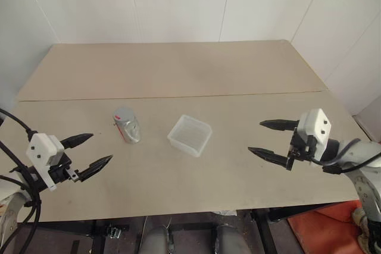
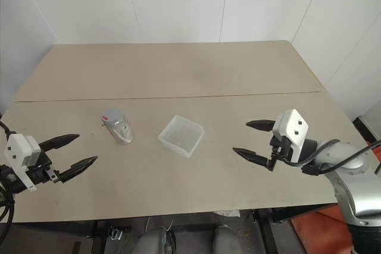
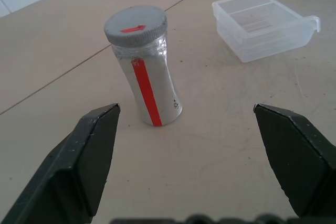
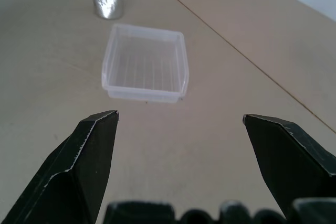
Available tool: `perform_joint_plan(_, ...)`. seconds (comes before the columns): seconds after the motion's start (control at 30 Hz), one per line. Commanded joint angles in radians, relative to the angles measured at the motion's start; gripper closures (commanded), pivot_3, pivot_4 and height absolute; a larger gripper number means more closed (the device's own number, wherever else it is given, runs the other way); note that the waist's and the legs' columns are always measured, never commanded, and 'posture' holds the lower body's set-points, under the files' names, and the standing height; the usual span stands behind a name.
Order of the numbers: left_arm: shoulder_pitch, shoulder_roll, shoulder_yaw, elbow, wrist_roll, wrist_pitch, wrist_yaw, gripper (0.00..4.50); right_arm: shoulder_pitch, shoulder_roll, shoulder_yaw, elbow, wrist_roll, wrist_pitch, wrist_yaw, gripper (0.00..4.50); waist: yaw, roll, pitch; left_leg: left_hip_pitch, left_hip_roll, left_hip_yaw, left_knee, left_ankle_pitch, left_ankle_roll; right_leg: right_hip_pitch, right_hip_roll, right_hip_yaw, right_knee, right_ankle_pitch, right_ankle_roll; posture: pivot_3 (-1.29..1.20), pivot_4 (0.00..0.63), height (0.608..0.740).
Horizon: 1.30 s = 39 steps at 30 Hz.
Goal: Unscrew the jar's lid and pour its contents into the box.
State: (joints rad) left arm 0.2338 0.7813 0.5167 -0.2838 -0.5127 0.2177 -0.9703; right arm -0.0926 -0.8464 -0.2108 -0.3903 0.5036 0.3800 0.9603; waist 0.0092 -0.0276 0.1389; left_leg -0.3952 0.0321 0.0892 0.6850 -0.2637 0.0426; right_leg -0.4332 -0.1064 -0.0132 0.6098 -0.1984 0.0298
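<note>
Nearest you, your left hand hovers over the front left of the tabletop, its two black fingers spread wide with nothing between them. Your right hand hangs over the front right, fingers just as wide apart and empty, pointing in toward the middle. A little farther in, the jar stands upright on the tabletop, left of centre, its silvery body carrying a red stripe down the side. The lid sits on top of it, grey with a small red mark. Just right of the jar, apart from it, the box rests open and empty near the centre. Beyond both, a seam runs across the tabletop.
</note>
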Motion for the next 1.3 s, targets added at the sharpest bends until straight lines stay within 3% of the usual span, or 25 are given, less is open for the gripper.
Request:
perform_joint_plan(0.03,-0.018,-0.001,0.014,-0.025,-0.014,0.006,0.023,0.08,0.008,-0.003,-0.038,-0.03,0.009,-0.015,-0.003,0.07,0.0,0.0,0.0,0.0,0.0,0.0,0.0,0.0,0.0,0.0,0.0,0.0,0.0,0.0,0.0,0.0,0.15,0.74)
perform_joint_plan(0.37,0.008,-0.049,0.016,-0.012,0.015,-0.018,0.077,0.08,-0.108,0.033,0.071,-0.042,-0.016,-0.034,0.004,0.07,-0.008,0.0,0.0,0.001,0.0,0.0,0.0,0.0,0.0,0.0,0.0,0.0,0.0,0.0,0.0,0.0,0.15,0.74)
perform_joint_plan(0.87,-0.307,-0.158,-0.199,0.253,0.115,-0.113,0.142,0.08,-0.185,0.001,0.12,-0.093,-0.009,0.007,0.05,0.07,0.002,-0.001,0.001,0.006,0.0,-0.001,0.0,0.0,0.0,0.007,0.0,-0.001,-0.001,0.001,0.001,0.0,0.15,0.74)
perform_joint_plan(1.3,-0.492,-0.27,-0.277,0.464,0.178,-0.209,0.205,0.08,-0.174,-0.015,0.094,-0.12,-0.015,-0.006,0.043,0.07,0.002,-0.002,0.001,0.006,0.0,-0.001,0.0,0.0,0.0,0.008,0.0,-0.002,-0.001,0.001,0.002,0.0,0.15,0.74)
